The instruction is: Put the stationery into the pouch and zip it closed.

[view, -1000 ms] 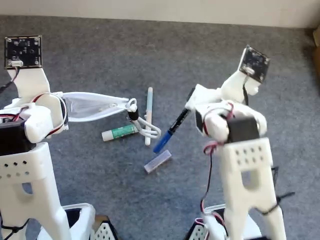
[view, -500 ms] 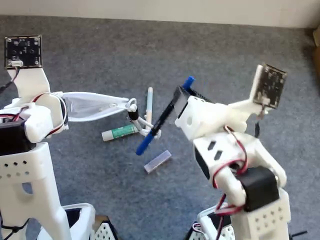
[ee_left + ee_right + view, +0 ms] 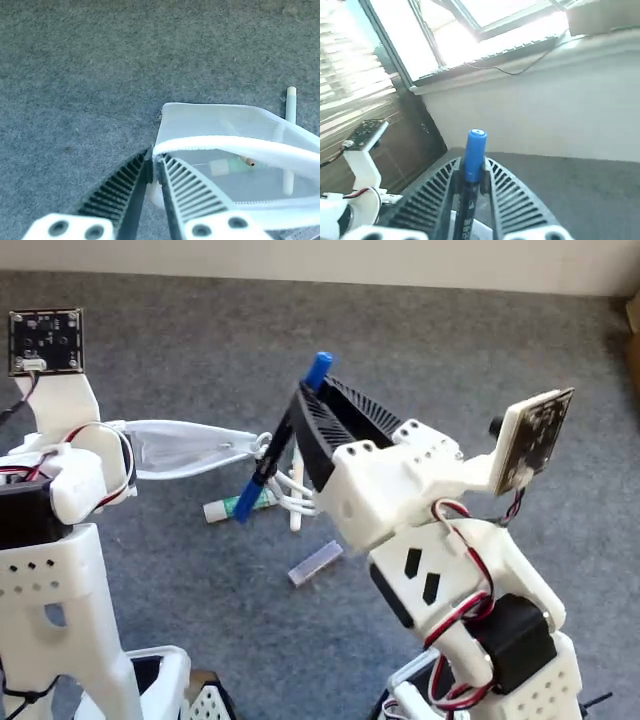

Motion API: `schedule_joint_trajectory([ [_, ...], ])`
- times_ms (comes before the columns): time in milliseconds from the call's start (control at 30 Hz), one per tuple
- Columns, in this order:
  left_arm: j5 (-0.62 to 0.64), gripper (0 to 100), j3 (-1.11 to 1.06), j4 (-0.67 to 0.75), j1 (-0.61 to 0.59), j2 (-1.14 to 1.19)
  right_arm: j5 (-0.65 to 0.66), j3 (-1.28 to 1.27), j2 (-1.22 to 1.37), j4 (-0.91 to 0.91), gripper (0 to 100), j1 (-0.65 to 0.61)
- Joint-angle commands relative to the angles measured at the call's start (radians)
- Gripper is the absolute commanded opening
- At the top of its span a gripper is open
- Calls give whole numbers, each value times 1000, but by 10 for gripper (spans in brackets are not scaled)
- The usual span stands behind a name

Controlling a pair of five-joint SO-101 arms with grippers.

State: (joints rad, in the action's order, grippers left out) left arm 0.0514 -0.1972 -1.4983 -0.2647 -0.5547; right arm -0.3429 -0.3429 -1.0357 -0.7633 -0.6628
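Jaws of the right gripper (image 3: pixel 308 390) are pressed onto a blue pen (image 3: pixel 262 472), pinching it just below its upper blue end. The right wrist view shows that blue end standing up between the ribbed black fingers (image 3: pixel 507 200). From the grip the pen slants down and away. Its lower blue end lies over a green glue stick (image 3: pixel 222 508) on the grey carpet (image 3: pixel 200 340). Whether the two touch is hard to tell from above.

Just beside that lower end is the near tip of the white mesh pouch (image 3: pixel 180 450), with a looped white cord (image 3: pixel 292 502) under the pen. The left gripper (image 3: pixel 154 159) is clamped on the pouch's far rim and holds it off the carpet. A pale pen (image 3: pixel 296 520) lies beside the cord. A small clear block (image 3: pixel 316 563) lies apart, nearer the arms' bases.
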Motion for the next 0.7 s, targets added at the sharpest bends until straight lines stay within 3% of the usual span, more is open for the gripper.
schedule_joint_trajectory([
  [0,14,6,-36,25,-7,30,86,18,-19,111,4,-61],
  [467,14,6,-39,23,-7,30,210,18,-19,486,4,-119],
  [667,14,6,-41,21,-7,30,210,-31,-18,526,4,-114],
])
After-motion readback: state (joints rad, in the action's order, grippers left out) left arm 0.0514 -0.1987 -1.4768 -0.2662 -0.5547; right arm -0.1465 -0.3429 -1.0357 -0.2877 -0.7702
